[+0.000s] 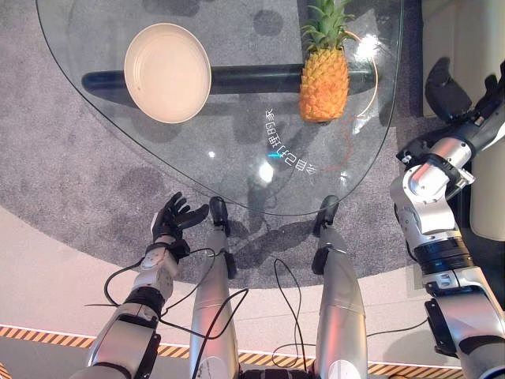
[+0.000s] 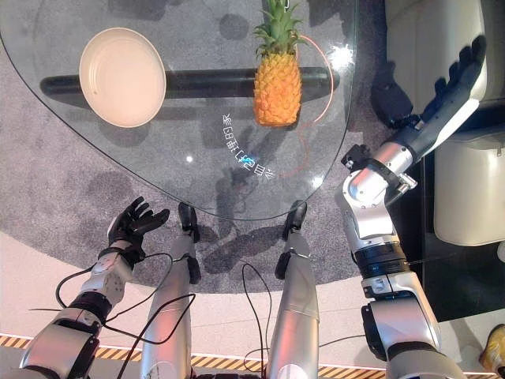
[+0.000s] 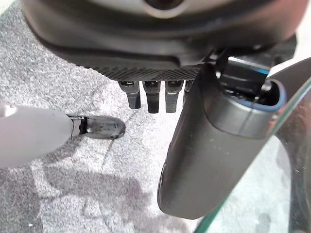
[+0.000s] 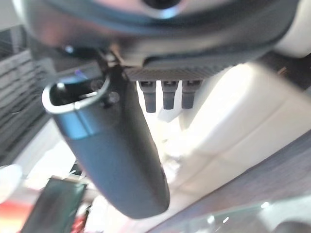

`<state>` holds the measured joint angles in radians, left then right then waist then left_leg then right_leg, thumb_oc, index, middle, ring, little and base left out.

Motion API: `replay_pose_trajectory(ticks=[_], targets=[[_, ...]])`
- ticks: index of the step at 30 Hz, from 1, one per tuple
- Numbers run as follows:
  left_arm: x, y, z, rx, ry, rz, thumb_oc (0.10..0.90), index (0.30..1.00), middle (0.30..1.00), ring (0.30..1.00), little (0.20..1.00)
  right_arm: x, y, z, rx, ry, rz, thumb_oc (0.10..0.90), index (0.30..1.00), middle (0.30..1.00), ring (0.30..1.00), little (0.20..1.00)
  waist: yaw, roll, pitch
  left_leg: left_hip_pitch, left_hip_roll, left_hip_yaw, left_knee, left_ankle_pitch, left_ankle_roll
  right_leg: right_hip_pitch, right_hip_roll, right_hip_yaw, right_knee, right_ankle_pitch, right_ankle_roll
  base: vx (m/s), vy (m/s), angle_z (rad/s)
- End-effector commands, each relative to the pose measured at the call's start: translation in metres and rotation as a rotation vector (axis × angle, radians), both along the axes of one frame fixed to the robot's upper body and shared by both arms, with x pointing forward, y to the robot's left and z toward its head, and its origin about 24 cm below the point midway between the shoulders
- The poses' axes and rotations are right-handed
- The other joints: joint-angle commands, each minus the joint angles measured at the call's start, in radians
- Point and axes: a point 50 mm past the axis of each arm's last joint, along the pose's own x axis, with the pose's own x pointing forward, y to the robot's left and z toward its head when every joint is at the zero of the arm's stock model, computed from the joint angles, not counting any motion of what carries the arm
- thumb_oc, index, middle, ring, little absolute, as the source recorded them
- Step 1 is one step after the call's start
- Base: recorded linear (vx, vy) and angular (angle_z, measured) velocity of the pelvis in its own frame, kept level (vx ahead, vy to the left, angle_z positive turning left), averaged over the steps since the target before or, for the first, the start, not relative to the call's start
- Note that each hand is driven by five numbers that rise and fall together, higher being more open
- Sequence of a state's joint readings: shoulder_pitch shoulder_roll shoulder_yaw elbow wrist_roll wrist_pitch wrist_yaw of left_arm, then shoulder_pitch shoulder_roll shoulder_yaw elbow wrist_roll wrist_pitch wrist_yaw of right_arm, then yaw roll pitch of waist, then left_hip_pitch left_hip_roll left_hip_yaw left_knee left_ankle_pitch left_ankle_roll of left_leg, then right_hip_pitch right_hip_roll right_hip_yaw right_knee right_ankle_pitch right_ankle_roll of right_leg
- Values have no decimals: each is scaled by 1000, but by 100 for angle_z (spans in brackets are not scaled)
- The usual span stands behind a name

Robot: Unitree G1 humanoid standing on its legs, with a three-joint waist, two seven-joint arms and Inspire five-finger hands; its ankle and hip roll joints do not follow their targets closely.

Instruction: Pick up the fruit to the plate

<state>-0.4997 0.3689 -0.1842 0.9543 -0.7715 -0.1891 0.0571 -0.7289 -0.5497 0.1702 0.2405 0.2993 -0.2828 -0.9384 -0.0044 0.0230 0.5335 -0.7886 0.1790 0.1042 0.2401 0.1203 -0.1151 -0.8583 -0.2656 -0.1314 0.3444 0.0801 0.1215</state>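
Pineapple (image 1: 323, 79) position: lying on the glass table (image 1: 237, 174), toward my right side, leafy crown pointing away from me. It is untouched by either hand. A thin orange cord (image 1: 371, 87) curves on the glass just beside the fruit on its right.

Plate (image 1: 167, 73) position: cream, round, resting on the same glass top toward my left, well apart from the pineapple. Nothing lies in it.

My left hand (image 1: 175, 221) hangs below the near edge of the table, over the grey carpet (image 1: 71, 181). Its fingers are straight and spread, holding nothing; my left wrist view shows the fingers (image 3: 153, 97) extended above the carpet and the thumb standing free beside the glass rim.

My right hand (image 2: 458, 79) is raised out to my right, off the table, in front of a pale sofa (image 2: 430, 35). Its fingers are extended and apart, holding nothing.
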Motion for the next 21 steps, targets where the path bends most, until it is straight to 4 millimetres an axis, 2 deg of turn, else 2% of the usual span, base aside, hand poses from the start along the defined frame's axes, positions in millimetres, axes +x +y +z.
replay_pose_trajectory(ticks=[1,6,10,21], targets=[[-18,14,-14,10,24,76,800,900,900,900,900,-18,14,29,-158,-150,74,800,900,900,900,900,-15,23,-14,-50,-10,-56,83,-61,-24,-7,-23,-13,-5,-10,49,0,0,0],[-19,11,-17,9,31,68,800,900,900,900,900,-11,38,22,-242,-72,217,800,900,900,900,900,-12,25,-14,-39,-13,-48,70,-53,-25,2,-21,-18,-10,-11,46,0,0,0],[-18,9,-18,12,36,51,800,900,900,900,900,-8,54,19,-322,-14,262,800,900,900,900,900,-9,28,-14,-32,-12,-41,60,-47,-25,7,-25,-24,-14,-11,43,0,0,0],[-19,8,-20,10,49,28,800,900,900,900,900,-3,73,18,-349,66,355,800,900,900,900,900,2,39,-14,-14,-8,-29,36,-30,-26,18,-31,-31,-22,-7,40,0,0,0]])
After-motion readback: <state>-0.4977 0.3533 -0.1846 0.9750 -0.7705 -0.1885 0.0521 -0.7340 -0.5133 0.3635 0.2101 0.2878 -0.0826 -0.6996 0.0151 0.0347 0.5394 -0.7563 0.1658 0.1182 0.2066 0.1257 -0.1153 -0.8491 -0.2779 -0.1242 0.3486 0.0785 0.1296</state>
